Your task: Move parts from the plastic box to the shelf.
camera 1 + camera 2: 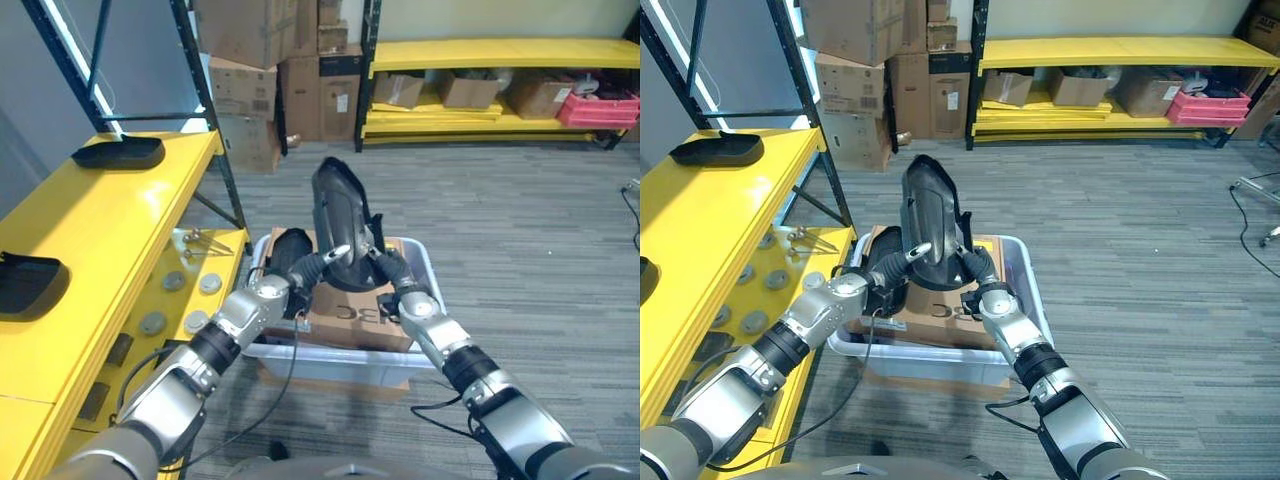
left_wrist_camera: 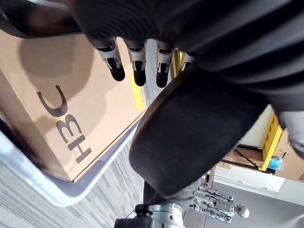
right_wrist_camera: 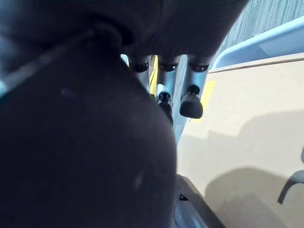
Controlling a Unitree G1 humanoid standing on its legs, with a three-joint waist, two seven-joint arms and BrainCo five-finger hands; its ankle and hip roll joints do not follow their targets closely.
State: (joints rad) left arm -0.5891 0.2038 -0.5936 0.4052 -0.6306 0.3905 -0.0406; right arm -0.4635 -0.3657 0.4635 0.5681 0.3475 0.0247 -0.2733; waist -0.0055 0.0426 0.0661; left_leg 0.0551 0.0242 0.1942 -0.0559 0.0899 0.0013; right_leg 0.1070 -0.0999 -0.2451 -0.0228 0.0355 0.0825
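Print log | cardboard box (image 2: 71, 118) lying in the plastic box (image 1: 330, 362): a few large dark block letters across its brown top face | same box: small yellow sticker (image 2: 137, 93), its print too small to read | stacked cartons (image 1: 250, 90) by the far wall: white labels, unreadable from here

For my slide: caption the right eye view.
The right hand holds a black part above the box.
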